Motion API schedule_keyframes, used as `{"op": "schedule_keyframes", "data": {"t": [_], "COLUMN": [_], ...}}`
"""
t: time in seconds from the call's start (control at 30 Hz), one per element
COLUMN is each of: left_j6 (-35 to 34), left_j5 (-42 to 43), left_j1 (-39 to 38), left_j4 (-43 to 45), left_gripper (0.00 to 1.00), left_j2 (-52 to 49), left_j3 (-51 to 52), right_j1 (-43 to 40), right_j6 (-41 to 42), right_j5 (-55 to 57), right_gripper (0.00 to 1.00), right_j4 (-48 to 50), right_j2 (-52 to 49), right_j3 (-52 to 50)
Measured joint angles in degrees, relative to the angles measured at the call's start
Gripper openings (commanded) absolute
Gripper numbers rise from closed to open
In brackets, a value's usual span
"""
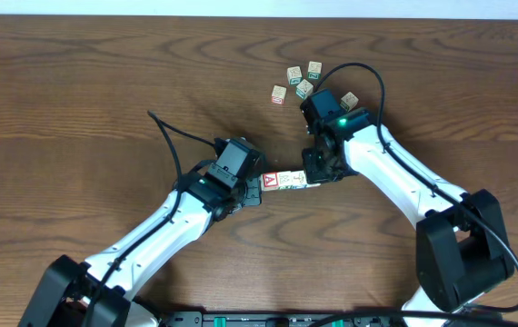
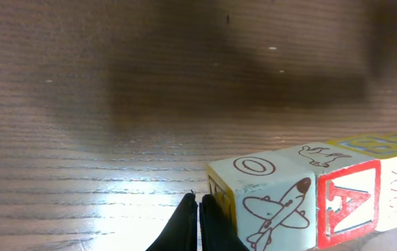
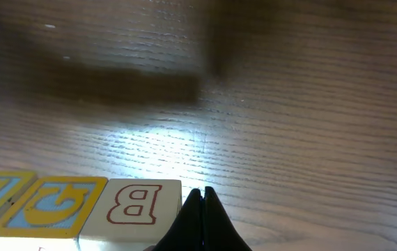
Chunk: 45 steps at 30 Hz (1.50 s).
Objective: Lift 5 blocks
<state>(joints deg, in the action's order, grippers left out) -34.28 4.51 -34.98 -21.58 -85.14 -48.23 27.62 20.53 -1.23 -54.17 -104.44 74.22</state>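
Across the wooden tabletop [image 1: 77,82] my two arms meet near the middle, and the row of blocks [image 1: 288,180] sits squeezed end to end between them, its shadow lying well apart from it in both wrist views. My left gripper [image 2: 198,217] has its fingers pressed together against the airplane block [image 2: 271,202], which sits beside the red A block [image 2: 347,202], and my right gripper [image 3: 200,203] is likewise closed, tips by the B block [image 3: 137,203]. Five loose blocks [image 1: 304,88] lie scattered beyond my right wrist.
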Motion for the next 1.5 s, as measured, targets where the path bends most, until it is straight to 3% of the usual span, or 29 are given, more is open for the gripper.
{"op": "schedule_keyframes", "data": {"t": [1.5], "left_j6": [-0.04], "left_j5": [0.07], "left_j1": [0.00], "left_j4": [2.32], "left_gripper": [0.07], "left_j2": [-4.42], "left_j3": [0.00], "right_j1": [-1.05], "right_j6": [1.62], "right_j5": [-2.62], "right_gripper": [0.01], "right_j4": [-0.61], "right_j2": [-0.17], "right_j3": [-0.02]}}
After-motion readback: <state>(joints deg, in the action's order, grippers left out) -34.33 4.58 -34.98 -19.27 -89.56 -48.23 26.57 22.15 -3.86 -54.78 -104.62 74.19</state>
